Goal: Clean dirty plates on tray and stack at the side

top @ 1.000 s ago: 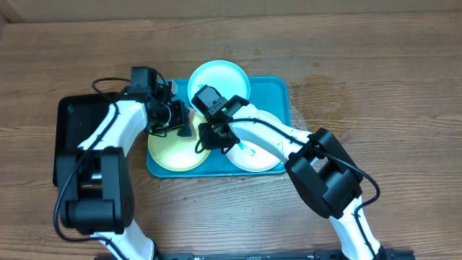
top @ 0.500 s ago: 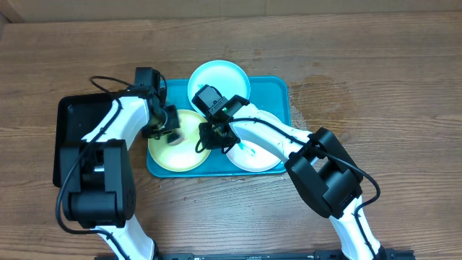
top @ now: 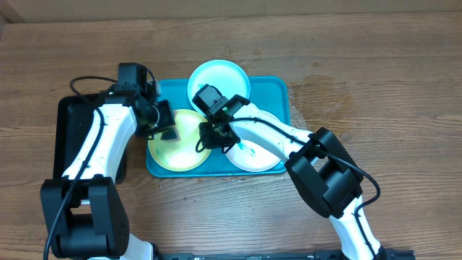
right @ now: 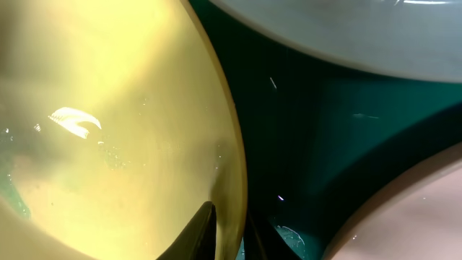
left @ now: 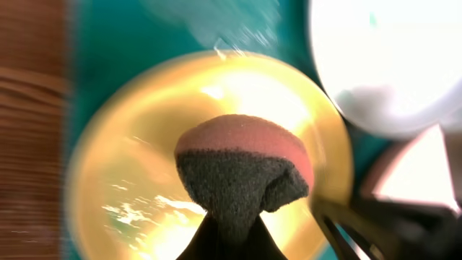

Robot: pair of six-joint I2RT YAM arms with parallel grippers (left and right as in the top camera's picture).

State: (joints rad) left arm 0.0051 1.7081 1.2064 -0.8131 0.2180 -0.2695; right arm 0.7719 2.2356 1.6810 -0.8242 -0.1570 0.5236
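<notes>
No writing, label, brand, number or sign can be read anywhere.

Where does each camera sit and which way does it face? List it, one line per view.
Overhead: fixed above the table, looking straight down at the turquoise tray; left arm and right arm show.
Left wrist: on the left arm, looking down past the left gripper and its sponge at the yellow-green plate.
Right wrist: close to that plate's rim, right gripper part open around it.
Shared: all three show the yellow-green plate.
</notes>
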